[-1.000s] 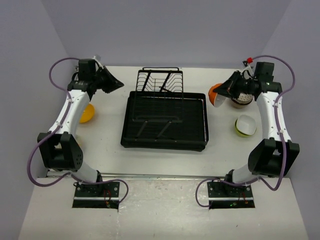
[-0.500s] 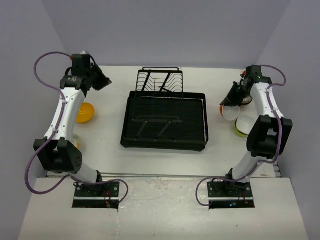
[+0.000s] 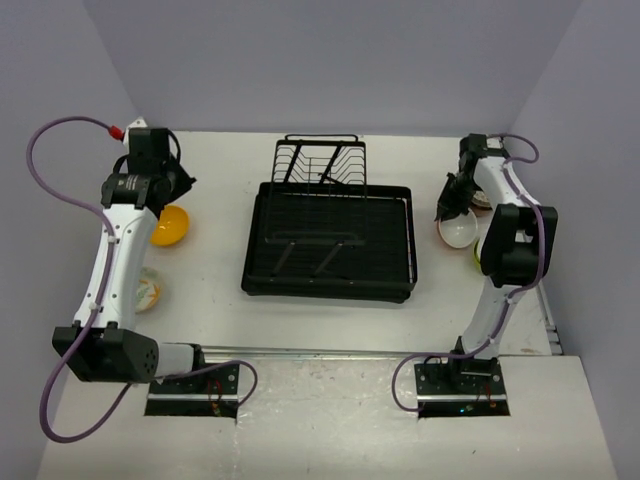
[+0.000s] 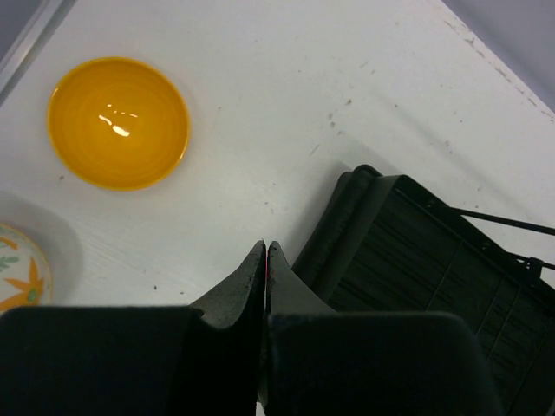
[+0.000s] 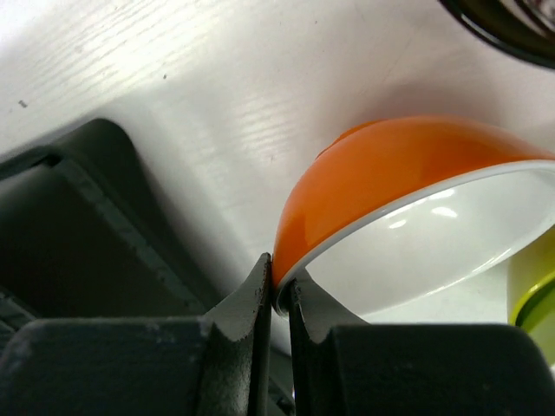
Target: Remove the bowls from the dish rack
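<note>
Gleaming orange bowl [image 5: 390, 165], white inside

- Yellow-orange bowl [image 4: 118, 122]: plain glossy amber throughout.
- Patterned bowl [image 4: 16, 269]: white, with orange and green leaf motifs.
- Orange bowl [image 5: 390, 169]: orange outside, white inside.
- Lime bowl [image 5: 534, 279]: yellow-green.
- Dish rack [image 3: 330, 289]: black.
- Counter [image 3: 210, 262]: white.

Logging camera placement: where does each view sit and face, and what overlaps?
Top external: above and behind, looking down on table, dish rack; left arm, right arm show.
Left wrist: looks down past shut left gripper at yellow bowl, dish rack's tray.
Right wrist: close on right gripper pinching orange bowl's rim.
Shared: yellow bowl in top and left wrist.
</note>
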You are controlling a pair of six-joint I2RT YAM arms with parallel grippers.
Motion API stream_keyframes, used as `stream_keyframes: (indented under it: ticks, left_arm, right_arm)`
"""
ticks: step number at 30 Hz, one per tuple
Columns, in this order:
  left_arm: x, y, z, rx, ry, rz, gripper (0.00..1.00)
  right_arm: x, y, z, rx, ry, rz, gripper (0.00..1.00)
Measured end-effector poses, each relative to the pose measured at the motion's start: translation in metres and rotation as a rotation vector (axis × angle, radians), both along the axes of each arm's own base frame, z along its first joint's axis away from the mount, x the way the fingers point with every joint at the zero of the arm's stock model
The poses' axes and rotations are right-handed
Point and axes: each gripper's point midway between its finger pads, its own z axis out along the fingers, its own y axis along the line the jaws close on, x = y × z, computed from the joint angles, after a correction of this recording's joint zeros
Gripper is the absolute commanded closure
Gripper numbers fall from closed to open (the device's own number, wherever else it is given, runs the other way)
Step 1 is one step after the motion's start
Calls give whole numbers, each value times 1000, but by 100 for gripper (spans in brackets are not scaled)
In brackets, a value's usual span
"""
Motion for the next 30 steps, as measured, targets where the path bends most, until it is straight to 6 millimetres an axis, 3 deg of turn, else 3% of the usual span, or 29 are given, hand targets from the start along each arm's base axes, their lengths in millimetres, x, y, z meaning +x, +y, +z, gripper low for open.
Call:
stream_keyframes:
  ticks: [10, 11, 14, 16, 22, 25, 26, 30]
  left_arm:
    - [-33, 14, -4, 67, 23, 35, 100]
    - [-36, 15, -5, 73, 24, 39, 100]
    - [-44, 18, -10, 88, 37, 42, 100]
    - [-49, 19, -16, 96, 54, 43, 100]
    - [-55, 21, -25, 105, 77, 45, 100]
    - [-56, 21, -24, 108, 73, 44, 100]
    - [-56, 21, -23, 109, 73, 43, 100]
    - [-58, 22, -25, 119, 78, 36, 100]
  right_arm:
    - [16, 1, -18, -94, 27, 30, 100]
    - [16, 2, -19, -102, 28, 35, 88]
    - [16, 5, -19, -110, 27, 49, 65]
    - [16, 8, -20, -111, 26, 62, 63]
    - [16, 22, -19, -111, 23, 98, 37]
    - [15, 25, -18, -114, 20, 107, 18]
    - [14, 24, -15, -115, 15, 107, 5]
    - [16, 21, 14, -119, -56, 99, 1]
